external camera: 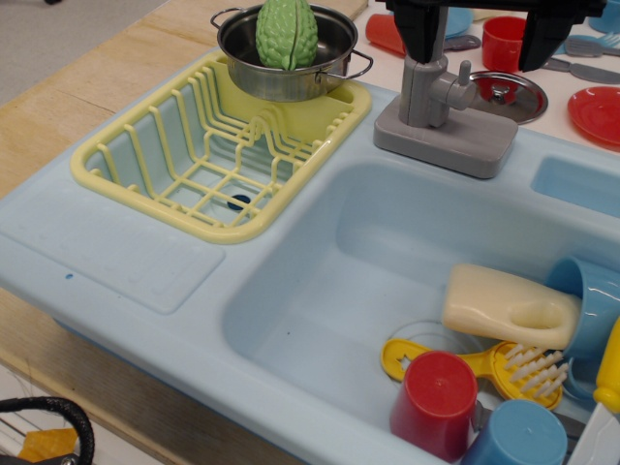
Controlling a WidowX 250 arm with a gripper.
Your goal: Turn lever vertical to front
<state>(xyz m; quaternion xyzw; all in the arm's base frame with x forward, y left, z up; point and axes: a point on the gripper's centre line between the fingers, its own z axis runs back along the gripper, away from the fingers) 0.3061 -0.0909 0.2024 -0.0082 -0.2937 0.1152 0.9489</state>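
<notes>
The grey toy faucet's column (pixel 423 92) stands on its flat grey base (pixel 446 143) at the back rim of the light blue sink (pixel 320 281). The lever (pixel 455 90) is a short grey arm jutting right from the column, with a small upright peg (pixel 465 72) near its tip. My black gripper (pixel 480 58) hangs from the top edge, open wide. Its left finger (pixel 421 34) is right over the column's top and its right finger (pixel 538 39) is well right of the lever. The lever lies between the fingers, and neither finger visibly touches it.
A yellow dish rack (pixel 223 145) holds a steel pot (pixel 291 73) with a green vegetable (pixel 287 34). The basin holds a red cup (pixel 434 402), blue cups (pixel 518 436), a cream bottle (pixel 509 308) and a yellow utensil (pixel 407 356). Behind the faucet lie a silver lid (pixel 513 97), a red cup (pixel 504 39) and a red plate (pixel 596 114).
</notes>
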